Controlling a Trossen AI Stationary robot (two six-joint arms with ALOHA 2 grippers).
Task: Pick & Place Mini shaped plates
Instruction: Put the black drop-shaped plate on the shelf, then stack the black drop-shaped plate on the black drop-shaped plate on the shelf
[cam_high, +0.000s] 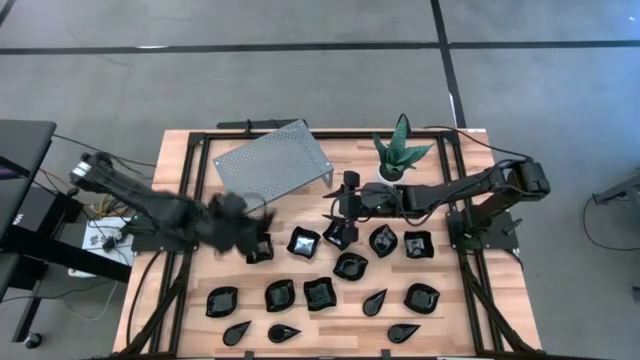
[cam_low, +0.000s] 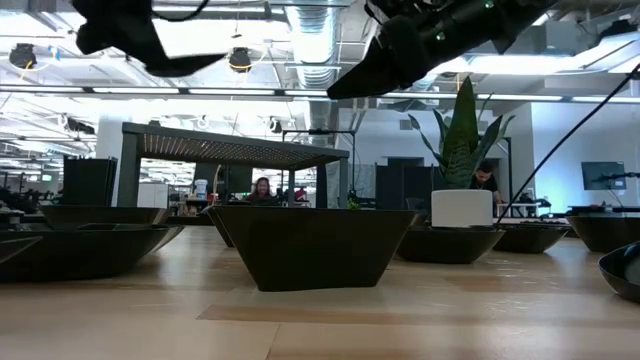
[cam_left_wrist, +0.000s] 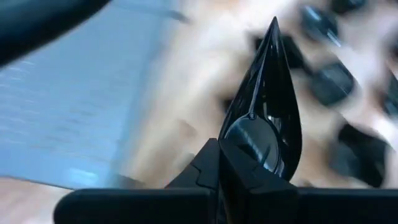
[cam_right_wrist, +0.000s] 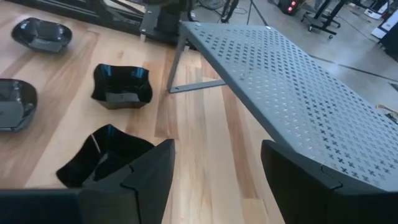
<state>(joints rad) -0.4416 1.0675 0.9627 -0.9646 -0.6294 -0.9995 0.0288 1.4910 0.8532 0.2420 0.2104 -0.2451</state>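
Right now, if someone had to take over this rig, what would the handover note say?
Left gripper: shut on a teardrop plate, lifted off the table near the grey metal stand.
Right gripper: open, empty, hovering by a wavy square plate near the stand's front edge.
Plates: the rest lie spread over the front half of the table, squarish ones in the middle and teardrops along the front edge. None sits on the stand.
Done: one plate picked up.
Left: set it down, then move the others. The pictures do not show where they go.
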